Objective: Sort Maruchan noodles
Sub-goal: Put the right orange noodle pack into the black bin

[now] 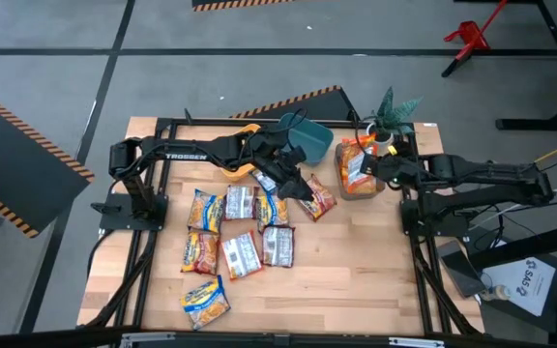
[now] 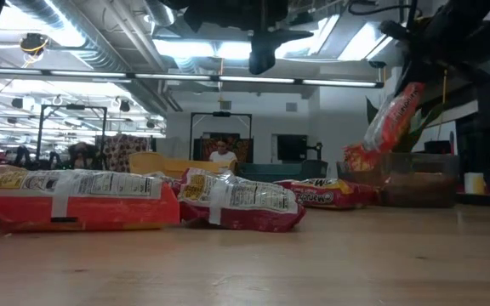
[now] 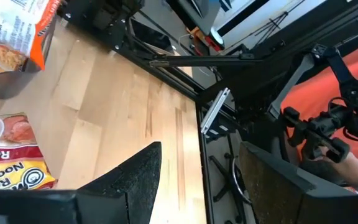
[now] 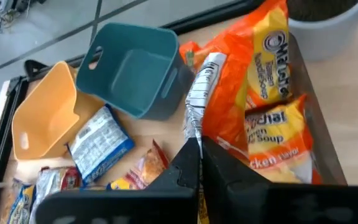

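About nine flat Maruchan noodle packets [image 1: 239, 237], yellow-and-blue and red with white label patches, lie scattered on the table, one red packet [image 1: 315, 197] apart toward the right, while several orange packets [image 1: 356, 167] are in a bin at the right.

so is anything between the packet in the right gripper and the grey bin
Nothing visible. The right gripper is shut on the edge of an orange plastic noodle packet, held right over the grey rectangular bin, which already holds orange packets. The left gripper hangs open over the table, away from the bin.
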